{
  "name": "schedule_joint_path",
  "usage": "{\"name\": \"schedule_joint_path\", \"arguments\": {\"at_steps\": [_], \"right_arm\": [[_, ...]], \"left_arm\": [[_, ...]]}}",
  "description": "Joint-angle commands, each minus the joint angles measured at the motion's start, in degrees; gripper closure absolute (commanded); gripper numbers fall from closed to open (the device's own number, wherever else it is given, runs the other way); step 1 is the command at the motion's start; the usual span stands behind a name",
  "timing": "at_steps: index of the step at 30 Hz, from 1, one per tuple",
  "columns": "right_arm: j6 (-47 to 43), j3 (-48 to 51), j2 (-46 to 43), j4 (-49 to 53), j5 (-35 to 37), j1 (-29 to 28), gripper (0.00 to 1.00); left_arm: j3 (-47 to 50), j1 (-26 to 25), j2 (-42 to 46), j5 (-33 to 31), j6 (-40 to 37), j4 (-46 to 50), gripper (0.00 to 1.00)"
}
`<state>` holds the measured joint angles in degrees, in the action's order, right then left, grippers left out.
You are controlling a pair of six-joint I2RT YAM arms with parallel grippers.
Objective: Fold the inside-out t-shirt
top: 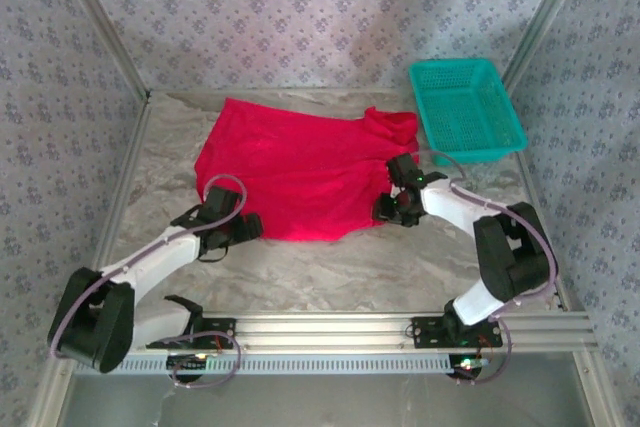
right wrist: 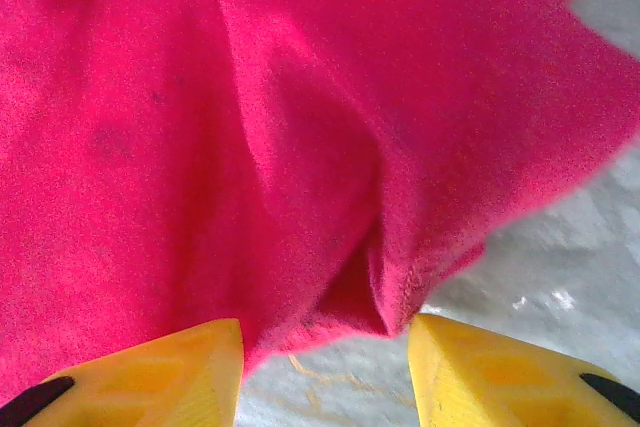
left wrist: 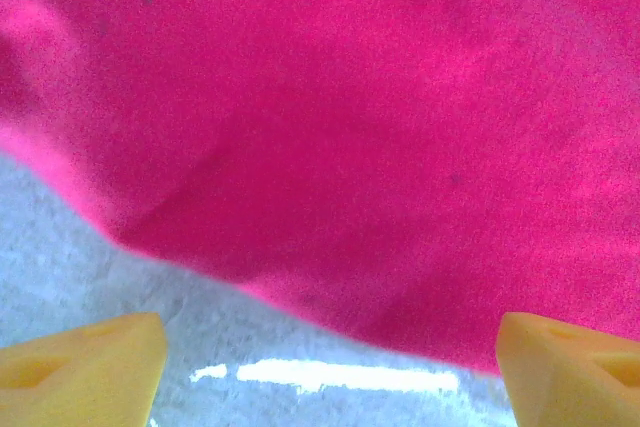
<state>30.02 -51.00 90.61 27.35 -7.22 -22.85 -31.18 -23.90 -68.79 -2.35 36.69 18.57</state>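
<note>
Two arms (top: 150,259) (top: 455,209), left jaws wide open, empty, right jaws half open, one red t-shirt (top: 300,172), one basket (top: 468,107)

The shirt (right wrist: 300,127) covers most of the view, red and creased. A thick fold runs from the top down the middle and ends in a tucked hem just above the gap of the gripper (right wrist: 325,352). Its two yellow fingers (right wrist: 165,372) stand apart at the bottom edge, with bare table (right wrist: 560,287) showing between them. The shirt's edge slants from the upper right corner down towards the right finger, with grey table beyond it.
</note>
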Motion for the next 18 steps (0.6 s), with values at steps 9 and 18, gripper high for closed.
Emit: {"name": "schedule_joint_path", "arguments": {"at_steps": [9,18], "right_arm": [[-0.06,-4.31,4.25,0.54,1.00,-0.09,0.88],[-5.26,-7.51,-5.49,12.79,0.42,-0.60,1.00]], "left_arm": [[-7.71,3.17,-16.24,0.72,-2.32,-5.19,0.62],[-12.92,5.36,-4.55,-3.96,-5.97,9.95,1.00]]}}
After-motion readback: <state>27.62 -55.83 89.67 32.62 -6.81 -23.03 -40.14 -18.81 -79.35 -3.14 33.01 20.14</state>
